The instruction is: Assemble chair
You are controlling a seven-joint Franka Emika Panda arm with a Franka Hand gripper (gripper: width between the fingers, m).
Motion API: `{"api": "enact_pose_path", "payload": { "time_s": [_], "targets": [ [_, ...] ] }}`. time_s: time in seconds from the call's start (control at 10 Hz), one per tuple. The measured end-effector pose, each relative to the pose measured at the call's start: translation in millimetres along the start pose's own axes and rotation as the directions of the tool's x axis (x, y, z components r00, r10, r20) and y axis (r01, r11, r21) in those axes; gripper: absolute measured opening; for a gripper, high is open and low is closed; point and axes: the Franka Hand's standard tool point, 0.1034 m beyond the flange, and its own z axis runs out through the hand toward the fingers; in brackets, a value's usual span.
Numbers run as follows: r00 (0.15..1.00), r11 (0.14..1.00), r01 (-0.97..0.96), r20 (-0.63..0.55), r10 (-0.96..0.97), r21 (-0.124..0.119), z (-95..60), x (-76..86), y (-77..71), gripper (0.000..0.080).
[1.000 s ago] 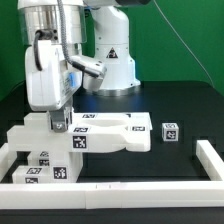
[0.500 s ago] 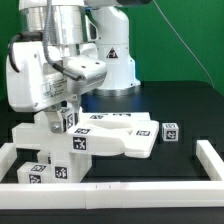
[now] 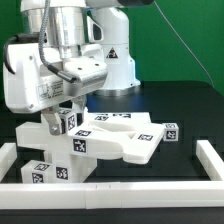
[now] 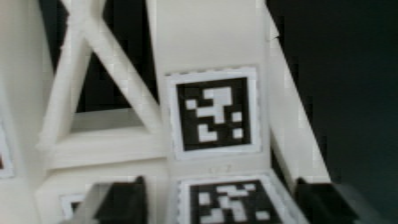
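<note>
The chair is in partly joined white tagged parts. A wide flat slab (image 3: 125, 138) lies mid-table. Stacked blocks with tags (image 3: 47, 168) sit at the exterior view's left. A small cube (image 3: 172, 131) rests right by the slab's far right corner. My gripper (image 3: 62, 124) hangs tilted over the slab's left end. In the wrist view a white bar with tags (image 4: 214, 110) runs between my fingers (image 4: 121, 200). The fingers stand on either side of the bar with slim gaps, so the gripper (image 4: 217, 202) is open around it.
Plain white border rails run along the front (image 3: 110, 187) and the exterior view's right (image 3: 212, 160). The robot's white base (image 3: 112, 60) stands behind the parts. The table is black.
The arm has tilted and turned the gripper almost in place. The slab has turned, its right end nearer the cube. The jaws have widened off the bar.
</note>
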Motion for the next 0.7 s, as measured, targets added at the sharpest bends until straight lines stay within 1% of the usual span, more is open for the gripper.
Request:
{"api": "enact_pose_path", "payload": {
  "time_s": [0.1,0.2,0.3,0.4,0.5,0.6,0.7],
  "targets": [
    [1.000,1.000,0.001,0.000,-0.001,0.000,0.0,-0.1,0.0,0.0608],
    [1.000,1.000,0.001,0.000,-0.001,0.000,-0.1,-0.1,-0.2,0.0608],
    [1.000,1.000,0.001,0.000,-0.001,0.001,-0.2,-0.3,-0.1,0.0638],
    [1.000,1.000,0.003,0.006,-0.003,-0.002,-2.8,-6.3,0.2,0.0647],
    [0.999,1.000,0.022,0.028,-0.022,-0.002,-16.8,-23.4,1.8,0.0647],
    [0.998,0.999,0.036,0.050,-0.037,0.009,-33.2,-37.6,1.7,0.0647],
    [0.996,0.999,0.048,0.074,-0.049,0.013,-49.8,-52.8,3.8,0.0649]
  ]
}}
